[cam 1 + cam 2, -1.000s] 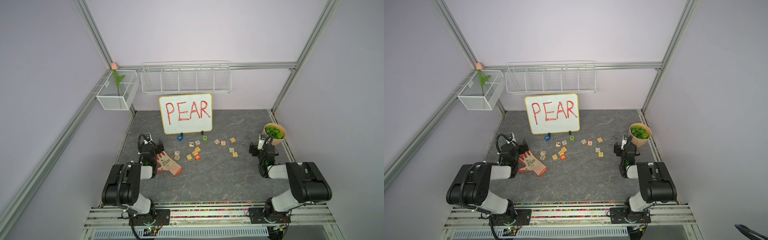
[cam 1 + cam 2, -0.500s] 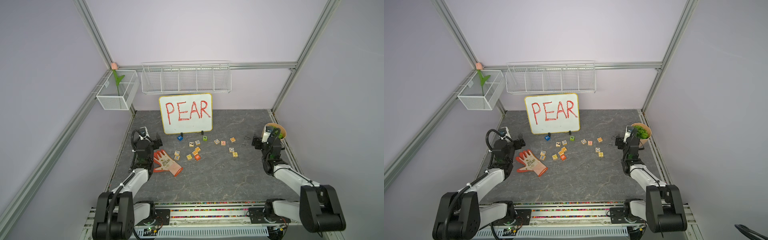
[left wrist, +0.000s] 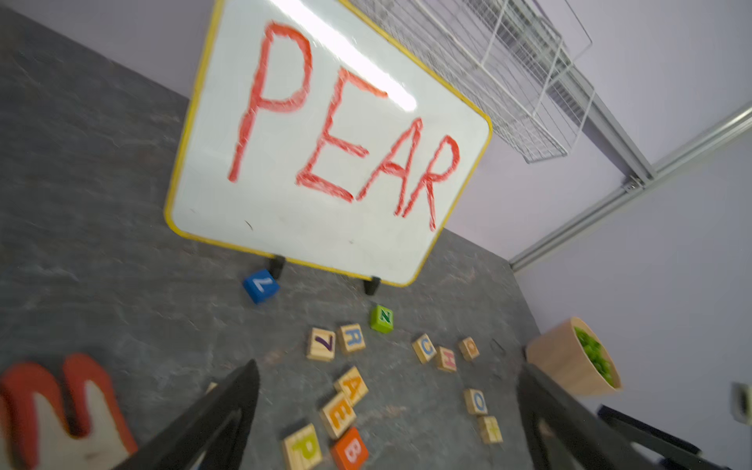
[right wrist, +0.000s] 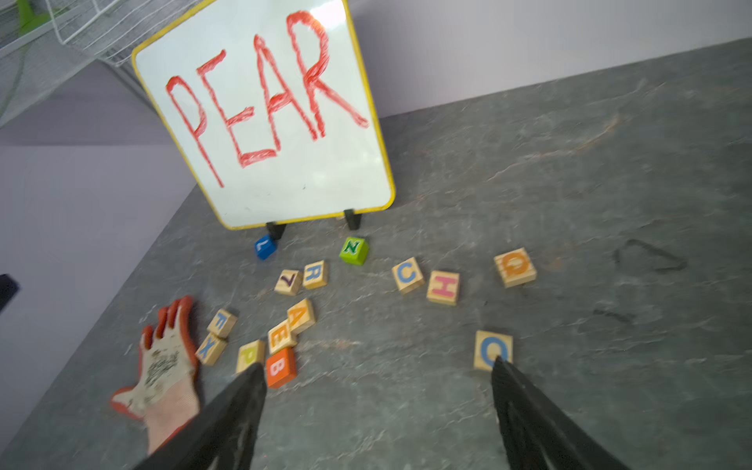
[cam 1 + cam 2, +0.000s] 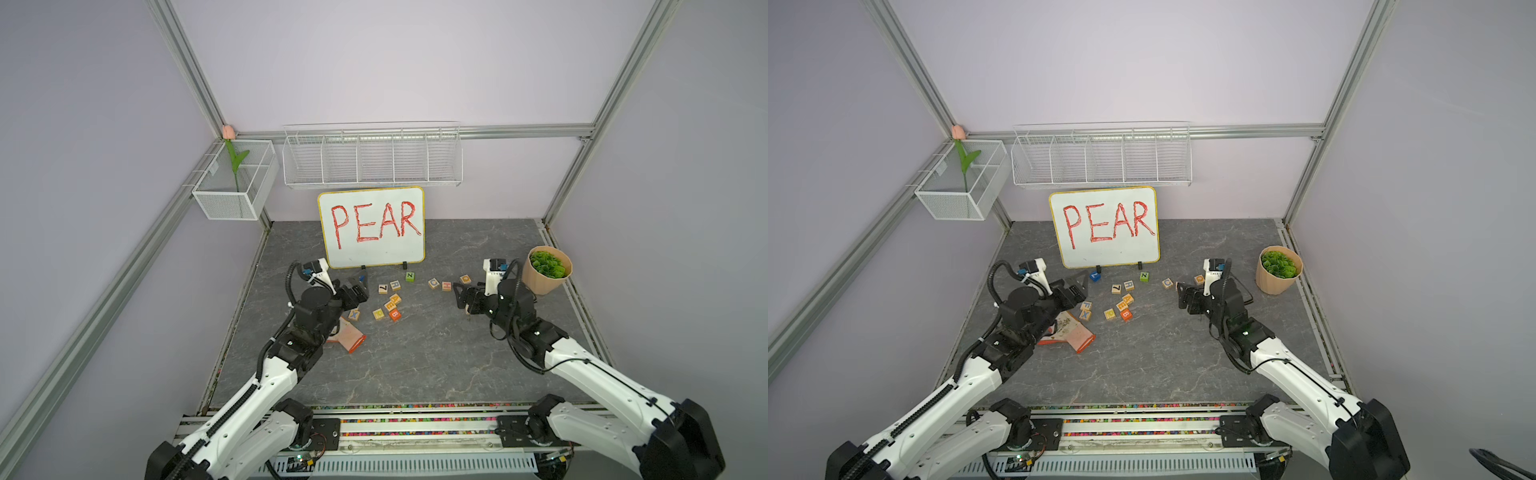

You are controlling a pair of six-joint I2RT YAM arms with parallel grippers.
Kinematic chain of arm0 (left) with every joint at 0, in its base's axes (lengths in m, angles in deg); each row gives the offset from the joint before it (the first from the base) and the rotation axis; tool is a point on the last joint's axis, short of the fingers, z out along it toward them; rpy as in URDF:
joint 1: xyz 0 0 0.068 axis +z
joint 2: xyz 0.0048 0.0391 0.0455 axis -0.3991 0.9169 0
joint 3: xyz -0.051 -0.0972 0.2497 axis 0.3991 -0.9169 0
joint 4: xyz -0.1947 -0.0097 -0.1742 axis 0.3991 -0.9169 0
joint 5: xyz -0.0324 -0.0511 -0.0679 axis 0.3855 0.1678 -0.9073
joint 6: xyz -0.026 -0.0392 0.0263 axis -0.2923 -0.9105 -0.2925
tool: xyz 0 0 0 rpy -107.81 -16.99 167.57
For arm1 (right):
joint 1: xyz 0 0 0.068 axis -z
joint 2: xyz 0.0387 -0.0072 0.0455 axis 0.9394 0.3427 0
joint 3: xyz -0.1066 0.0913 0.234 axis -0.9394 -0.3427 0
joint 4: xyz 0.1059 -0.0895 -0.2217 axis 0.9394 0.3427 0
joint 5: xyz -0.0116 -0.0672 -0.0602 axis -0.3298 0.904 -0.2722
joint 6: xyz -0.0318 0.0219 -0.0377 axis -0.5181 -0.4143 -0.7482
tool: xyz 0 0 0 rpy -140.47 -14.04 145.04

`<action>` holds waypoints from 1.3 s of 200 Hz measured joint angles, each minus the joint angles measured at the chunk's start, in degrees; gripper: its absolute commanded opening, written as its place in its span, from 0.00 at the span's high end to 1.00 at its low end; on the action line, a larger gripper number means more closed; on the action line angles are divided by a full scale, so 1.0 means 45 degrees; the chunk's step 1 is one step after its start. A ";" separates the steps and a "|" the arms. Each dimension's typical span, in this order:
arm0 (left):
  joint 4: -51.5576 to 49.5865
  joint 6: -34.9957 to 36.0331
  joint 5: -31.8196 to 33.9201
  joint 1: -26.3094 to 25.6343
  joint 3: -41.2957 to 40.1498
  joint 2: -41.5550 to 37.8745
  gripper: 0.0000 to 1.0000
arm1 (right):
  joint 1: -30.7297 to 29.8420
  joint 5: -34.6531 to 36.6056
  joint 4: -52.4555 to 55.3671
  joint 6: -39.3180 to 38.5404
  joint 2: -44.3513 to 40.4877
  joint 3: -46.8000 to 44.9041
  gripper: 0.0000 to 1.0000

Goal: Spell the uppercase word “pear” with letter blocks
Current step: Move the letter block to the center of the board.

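Note:
The letter blocks lie loose in front of the whiteboard. R (image 3: 352, 337) sits beside a 7 block. A (image 3: 352, 385), E (image 3: 337, 415) and P (image 3: 302, 447) form a slanted cluster, seen in the right wrist view as A (image 4: 301, 316), E (image 4: 280, 335), P (image 4: 250, 355) and B (image 4: 314, 274). In a top view the cluster shows around E (image 5: 390, 305). My left gripper (image 5: 358, 287) hovers open just left of the cluster, holding nothing. My right gripper (image 5: 462, 296) hovers open to the right, near an O block (image 4: 493, 350), also holding nothing.
A whiteboard (image 5: 371, 228) reading PEAR stands at the back. An orange-and-white glove (image 5: 349, 336) lies under the left arm. A potted plant (image 5: 545, 270) stands at far right. Other blocks are scattered: orange B (image 5: 395, 314), blue cube (image 3: 260, 285), green N (image 5: 410, 276), C (image 5: 434, 283), H (image 5: 446, 286).
Both arms have unfolded from a tucked pose and reached forward and inward, bringing the grippers closer to the blocks. No block has moved.

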 measured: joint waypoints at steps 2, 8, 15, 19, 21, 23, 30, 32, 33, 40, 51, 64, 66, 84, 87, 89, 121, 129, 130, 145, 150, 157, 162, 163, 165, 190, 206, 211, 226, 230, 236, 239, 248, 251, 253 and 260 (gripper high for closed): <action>-0.0015 -0.0112 0.0015 -0.0175 -0.0010 0.0015 0.01 | -0.0102 -0.0010 0.0029 0.0092 0.0019 0.0034 0.11; -0.0044 -0.0355 0.0117 -0.0646 -0.0039 0.0053 0.01 | -0.0398 0.0034 0.0126 0.0340 0.0063 0.0112 0.11; -0.0029 -0.0573 0.0165 -0.1088 -0.0063 0.0097 0.01 | -0.0685 0.0044 0.0219 0.0714 0.0117 0.0219 0.11; 0.0019 -0.0641 0.0175 -0.1277 -0.0083 0.0117 0.01 | -0.0840 0.0044 0.0223 0.0923 0.0146 0.0267 0.11; 0.0078 -0.0699 0.0155 -0.1375 -0.0097 0.0126 0.01 | -0.0889 0.0044 0.0219 0.0991 0.0155 0.0287 0.11; 0.0112 -0.0719 0.0136 -0.1452 -0.0121 0.0146 0.01 | -0.0962 0.0019 0.0209 0.1117 0.0189 0.0306 0.11; 0.0306 -0.0767 0.0063 -0.1617 -0.0180 0.0189 0.01 | -0.1146 -0.0015 0.0194 0.1384 0.0267 0.0359 0.11; 0.0384 -0.0763 0.0029 -0.1642 -0.0209 0.0204 0.01 | -0.1190 -0.0024 0.0194 0.1423 0.0287 0.0374 0.11; 0.0466 -0.0777 0.0010 -0.1666 -0.0238 0.0214 0.01 | -0.1229 -0.0029 0.0194 0.1477 0.0301 0.0384 0.11; 0.0903 -0.0787 -0.0141 -0.1700 -0.0398 0.0262 0.01 | -0.1355 -0.0039 0.0194 0.1637 0.0413 0.0427 0.11; 0.1661 -0.0792 -0.0447 -0.1715 -0.0724 0.0389 0.01 | -0.1506 -0.0029 0.0243 0.1909 0.0612 0.0520 0.11; 0.2132 -0.0806 -0.0690 -0.1715 -0.0996 0.0510 0.01 | -0.1622 0.0262 0.0869 0.2487 0.0879 0.0894 0.11; 0.2166 -0.0816 -0.0704 -0.1715 -0.1030 0.0529 0.01 | -0.1627 0.0321 0.1001 0.2550 0.0913 0.0971 0.11; 0.2161 -0.0865 -0.0680 -0.1700 -0.1078 0.0714 0.01 | -0.1608 0.0792 0.2001 0.3152 0.1389 0.1778 0.11; 0.2113 -0.0860 -0.0665 -0.1685 -0.1054 0.0763 0.01 | -0.1608 0.0835 0.2089 0.3215 0.1452 0.1880 0.11; 0.2074 -0.0850 -0.0656 -0.1671 -0.1030 0.0801 0.01 | -0.1608 0.0874 0.2132 0.3245 0.1501 0.1953 0.11; 0.0204 0.0568 -0.0792 -0.1389 0.0466 0.2239 0.01 | -0.1549 0.1957 0.3079 0.3497 0.2108 0.2633 0.11; -0.0568 0.1394 -0.0971 -0.1384 0.1122 0.2705 0.00 | -0.1496 0.2331 0.3337 0.3463 0.2278 0.2759 0.11; -0.0646 0.1501 -0.0971 -0.1384 0.1185 0.2754 0.00 | -0.1491 0.2370 0.3376 0.3434 0.2293 0.2778 0.11; -0.1987 0.3002 -0.1015 -0.1389 0.2244 0.3473 0.00 | -0.1379 0.3041 0.3993 0.3089 0.2531 0.3089 0.11; -0.2317 0.3453 -0.1015 -0.1379 0.2472 0.3648 0.00 | -0.1355 0.3254 0.4143 0.2934 0.2560 0.3186 0.11; -0.2856 0.4133 -0.1025 -0.1316 0.2773 0.3944 0.00 | -0.1302 0.3570 0.4313 0.2705 0.2560 0.3298 0.11; -0.3162 0.4493 -0.1025 -0.1273 0.2914 0.4099 0.01 | -0.1282 0.3779 0.4405 0.2569 0.2555 0.3366 0.11; -0.3269 0.4619 -0.1030 -0.1248 0.2958 0.4177 0.01 | -0.1268 0.3842 0.4420 0.2511 0.2550 0.3390 0.11; -0.3371 0.4716 -0.1044 -0.1224 0.3002 0.4235 0.02 | -0.1258 0.3910 0.4439 0.2467 0.2550 0.3410 0.11; -0.4765 0.6018 -0.1302 -0.0806 0.3463 0.5489 0.02 | -0.1112 0.4498 0.4556 0.1753 0.2516 0.3512 0.11; -0.5362 0.6416 -0.1486 -0.0641 0.3769 0.6475 0.04 | -0.1025 0.4517 0.4551 0.1282 0.2516 0.3512 0.11; -0.5527 0.6509 -0.1588 -0.0617 0.3900 0.6815 0.05 | -0.1010 0.4512 0.4551 0.1146 0.2516 0.3512 0.11; -0.5819 0.6747 -0.1923 -0.0593 0.4347 0.7873 0.06 | -0.0962 0.4473 0.4541 0.0719 0.2516 0.3512 0.11; -0.5848 0.6815 -0.1972 -0.0593 0.4439 0.8116 0.06 | -0.0947 0.4473 0.4541 0.0627 0.2521 0.3512 0.11; -0.5921 0.6897 -0.2040 -0.0593 0.4595 0.8490 0.06 | -0.0937 0.4473 0.4537 0.0505 0.2521 0.3512 0.11; -0.5945 0.6936 -0.2084 -0.0588 0.4653 0.8636 0.06 | -0.0933 0.4469 0.4537 0.0447 0.2521 0.3512 0.11; -0.5999 0.7014 -0.2210 -0.0568 0.4838 0.9083 0.06 | -0.0894 0.4469 0.4537 0.0335 0.2521 0.3512 0.11; -0.5999 0.7038 -0.2239 -0.0559 0.4877 0.9224 0.06 | -0.0879 0.4473 0.4532 0.0291 0.2521 0.3512 0.11; -0.5999 0.7062 -0.2312 -0.0549 0.4906 0.9316 0.06 | -0.0869 0.4473 0.4532 0.0277 0.2521 0.3512 0.11; -0.5984 0.7096 -0.2395 -0.0515 0.4940 0.9544 0.06 | -0.0835 0.4473 0.4532 0.0233 0.2521 0.3512 0.11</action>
